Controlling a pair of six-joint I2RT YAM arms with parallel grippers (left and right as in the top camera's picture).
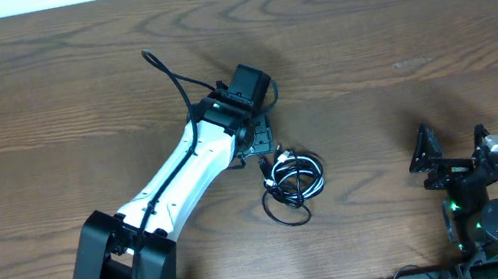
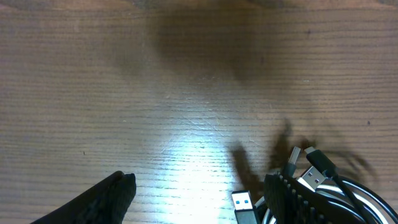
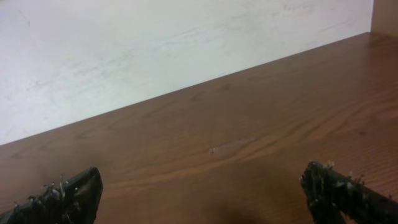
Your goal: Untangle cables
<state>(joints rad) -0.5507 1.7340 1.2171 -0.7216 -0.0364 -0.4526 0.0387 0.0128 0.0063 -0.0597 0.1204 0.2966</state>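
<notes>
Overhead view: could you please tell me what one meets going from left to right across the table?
First the left arm's base, then the cables in a tangled bundle, then the right gripper.

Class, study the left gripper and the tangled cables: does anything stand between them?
Nothing visible does. The left gripper hangs with open jaws right at the edge of the cables; only bare table shows around them.
</notes>
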